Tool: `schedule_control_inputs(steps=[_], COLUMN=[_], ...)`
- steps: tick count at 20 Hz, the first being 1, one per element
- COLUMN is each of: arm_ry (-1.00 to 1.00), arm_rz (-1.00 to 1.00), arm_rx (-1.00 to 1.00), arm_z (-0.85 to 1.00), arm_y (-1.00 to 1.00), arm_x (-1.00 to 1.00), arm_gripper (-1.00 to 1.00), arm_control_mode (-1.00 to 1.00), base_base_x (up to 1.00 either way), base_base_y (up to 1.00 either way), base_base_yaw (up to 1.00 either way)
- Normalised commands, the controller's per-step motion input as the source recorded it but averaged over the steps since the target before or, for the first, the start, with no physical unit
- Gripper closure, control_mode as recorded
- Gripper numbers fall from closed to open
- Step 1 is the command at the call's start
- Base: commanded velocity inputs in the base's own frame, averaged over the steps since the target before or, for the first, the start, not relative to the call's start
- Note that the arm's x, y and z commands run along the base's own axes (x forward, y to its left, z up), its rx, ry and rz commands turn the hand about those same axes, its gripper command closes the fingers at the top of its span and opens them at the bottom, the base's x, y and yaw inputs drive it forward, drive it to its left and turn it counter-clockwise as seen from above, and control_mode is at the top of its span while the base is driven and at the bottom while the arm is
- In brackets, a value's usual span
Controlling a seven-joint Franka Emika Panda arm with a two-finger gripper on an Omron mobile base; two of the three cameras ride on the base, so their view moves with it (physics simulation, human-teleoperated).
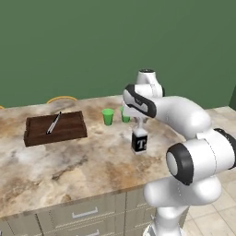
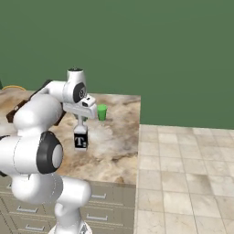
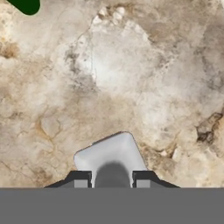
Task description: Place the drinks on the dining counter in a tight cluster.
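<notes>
A dark squat bottle (image 1: 139, 143) (image 2: 81, 140) with a white "T" label stands upright near the right end of the dining counter (image 1: 69, 161) (image 2: 116, 151), a marbled tan stone slab. My gripper (image 1: 139, 126) (image 2: 81, 123) points straight down over it, shut on the bottle's neck. In the hand view the bottle's pale shoulder (image 3: 109, 153) sits between my gripper's (image 3: 112, 177) dark fingertips (image 3: 81, 177). I cannot tell whether the bottle's base touches the stone or hangs just above it.
Two green cups (image 1: 108, 116) (image 1: 125, 115) stand just behind the bottle; one green cup (image 2: 102, 112) (image 3: 26, 5) shows from the other side. A dark wooden tray (image 1: 55, 127) holding a utensil lies at the left. The counter's right edge (image 2: 138, 137) drops to tiled floor.
</notes>
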Motion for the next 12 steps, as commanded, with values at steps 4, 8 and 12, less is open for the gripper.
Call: schedule_control_inputs(steps=[4, 8, 12], arm_ry=[0.00, 0.00, -0.03], arm_rz=[0.03, 0.01, 0.00], arm_rx=[0.00, 0.00, 0.00], arm_z=[-0.01, -0.27, -0.26], arm_y=[0.24, 0.06, 0.00], arm_x=[-0.04, 0.00, 0.00], arm_gripper=[1.00, 1.00, 1.00], arm_control_mode=[-1.00, -1.00, -1.00], base_base_x=[0.00, 0.00, 0.00], base_base_y=[0.00, 0.00, 0.00], base_base_yaw=[0.00, 0.00, 0.00])
